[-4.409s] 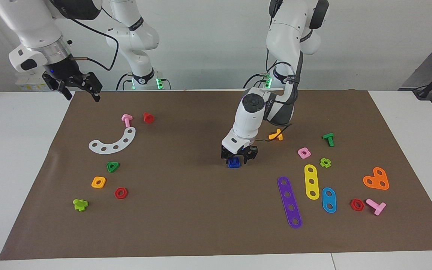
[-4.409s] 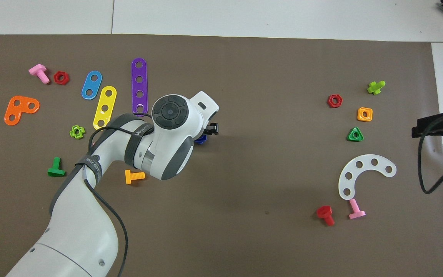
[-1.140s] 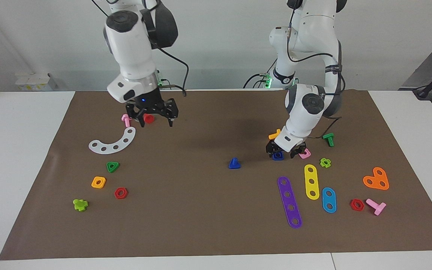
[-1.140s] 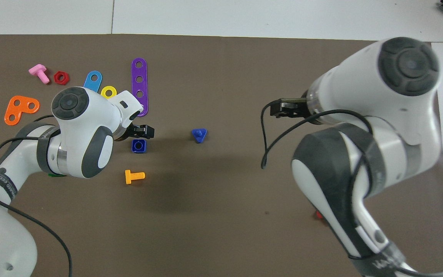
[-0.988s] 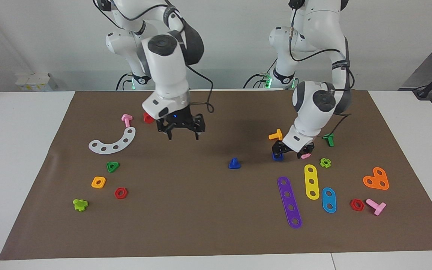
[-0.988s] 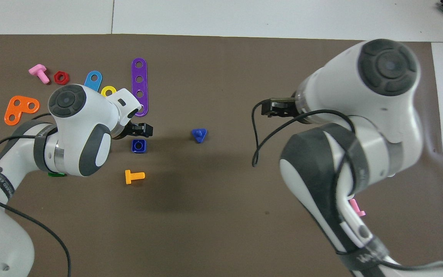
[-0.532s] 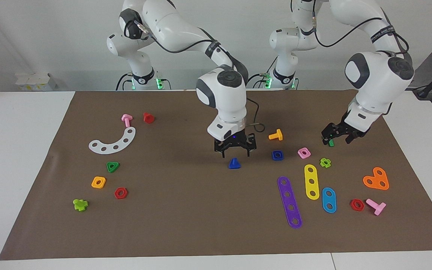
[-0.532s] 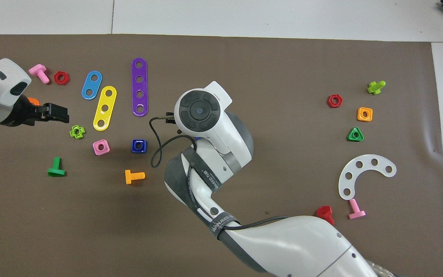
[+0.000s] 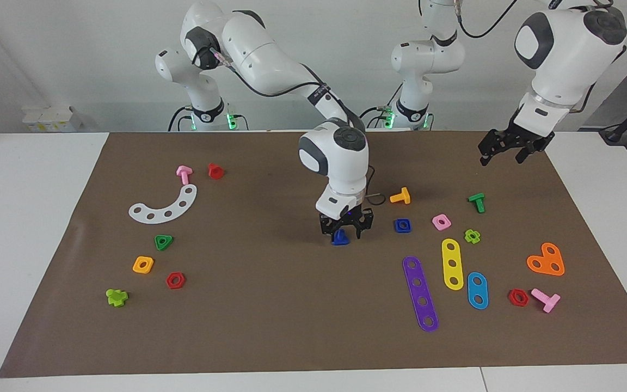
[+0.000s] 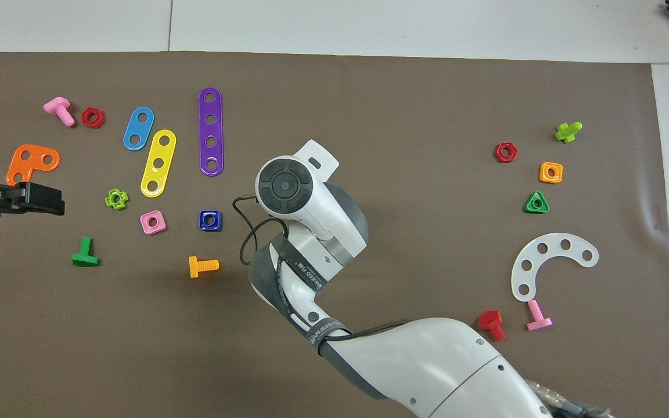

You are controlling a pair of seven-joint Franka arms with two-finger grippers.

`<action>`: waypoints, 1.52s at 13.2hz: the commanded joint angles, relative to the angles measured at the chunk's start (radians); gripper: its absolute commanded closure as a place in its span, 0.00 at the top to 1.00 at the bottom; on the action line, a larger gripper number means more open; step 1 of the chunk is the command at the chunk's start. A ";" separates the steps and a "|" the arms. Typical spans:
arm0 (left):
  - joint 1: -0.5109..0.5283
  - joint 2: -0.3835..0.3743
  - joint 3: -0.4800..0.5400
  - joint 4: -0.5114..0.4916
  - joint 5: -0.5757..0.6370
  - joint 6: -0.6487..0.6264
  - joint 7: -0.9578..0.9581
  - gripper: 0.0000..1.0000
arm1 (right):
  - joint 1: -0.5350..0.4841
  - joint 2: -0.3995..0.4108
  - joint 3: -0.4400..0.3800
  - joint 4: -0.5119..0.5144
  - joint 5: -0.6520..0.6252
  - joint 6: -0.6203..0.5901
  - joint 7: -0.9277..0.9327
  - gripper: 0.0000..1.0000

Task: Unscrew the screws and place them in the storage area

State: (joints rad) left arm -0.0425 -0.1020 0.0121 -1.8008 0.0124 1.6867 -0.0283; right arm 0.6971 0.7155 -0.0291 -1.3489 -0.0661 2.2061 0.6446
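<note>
The right pincer [image 9: 346, 235] is sitting low at the middle of the brown mat [image 9: 270, 305] on the desk, its fingers straddling the blue bolt [image 9: 339, 238]; whether they are already pressing it I cannot tell. The blue nut [image 9: 402, 225] is lying on the mat just beside, toward the left arm's end, near a pink nut [image 9: 441, 221]. The left pincer [image 9: 512, 148] is hanging released, high over the mat's corner at its own end.

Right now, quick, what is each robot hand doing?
Left hand: open, empty, raised over the mat's edge.
Right hand: down around the blue bolt; grip cannot be told.
</note>
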 commanded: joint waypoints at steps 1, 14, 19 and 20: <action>-0.019 -0.041 -0.014 -0.002 0.038 -0.044 -0.036 1.00 | 0.001 -0.057 0.008 -0.097 -0.021 0.017 -0.032 0.59; -0.008 -0.039 -0.003 0.001 0.037 0.020 -0.022 1.00 | 0.002 -0.057 0.006 -0.107 -0.038 0.057 -0.039 0.34; -0.023 0.022 -0.003 0.142 0.037 -0.013 -0.028 1.00 | 0.001 -0.059 0.005 -0.121 -0.049 0.073 -0.036 0.32; -0.017 0.040 -0.006 0.190 0.029 -0.057 -0.027 1.00 | 0.001 -0.059 0.003 -0.121 -0.054 0.073 -0.036 0.15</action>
State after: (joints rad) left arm -0.0480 -0.1137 0.0034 -1.7206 0.0217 1.7093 -0.0486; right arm 0.7040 0.6878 -0.0293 -1.4223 -0.0922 2.2488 0.6181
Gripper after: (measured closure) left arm 0.000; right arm 0.674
